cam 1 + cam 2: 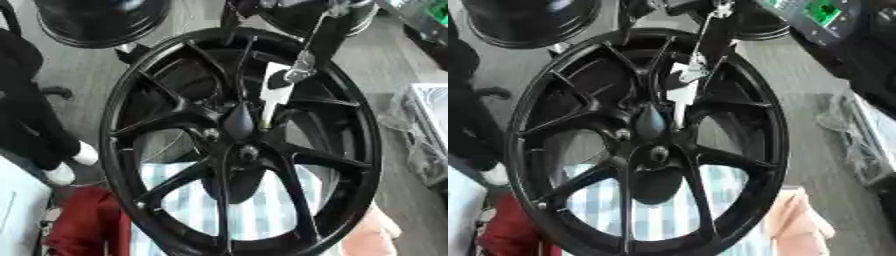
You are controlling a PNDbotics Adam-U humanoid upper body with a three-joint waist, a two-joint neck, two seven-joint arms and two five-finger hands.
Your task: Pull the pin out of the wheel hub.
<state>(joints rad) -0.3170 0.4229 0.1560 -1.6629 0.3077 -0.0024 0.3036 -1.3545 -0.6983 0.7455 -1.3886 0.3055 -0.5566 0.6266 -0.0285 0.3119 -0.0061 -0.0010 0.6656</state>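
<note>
A large black wheel hub with thin spokes fills both views, its face turned toward me. My right arm, black with a silver joint, comes down from the top over the upper rim. Its dark hand lies over the spokes just above the hub's centre bore; a fingertip stands out against white. At the fingertips a white tapering piece points down toward the centre. A small round fitting sits left of the hand. I cannot make out a pin for certain. My left hand does not show.
Two more black wheels stand behind, top left and top right. A person's dark legs and white shoes are at the left. Striped cloth lies under the hub, red cloth lower left, pink cloth lower right, a plastic-wrapped tray right.
</note>
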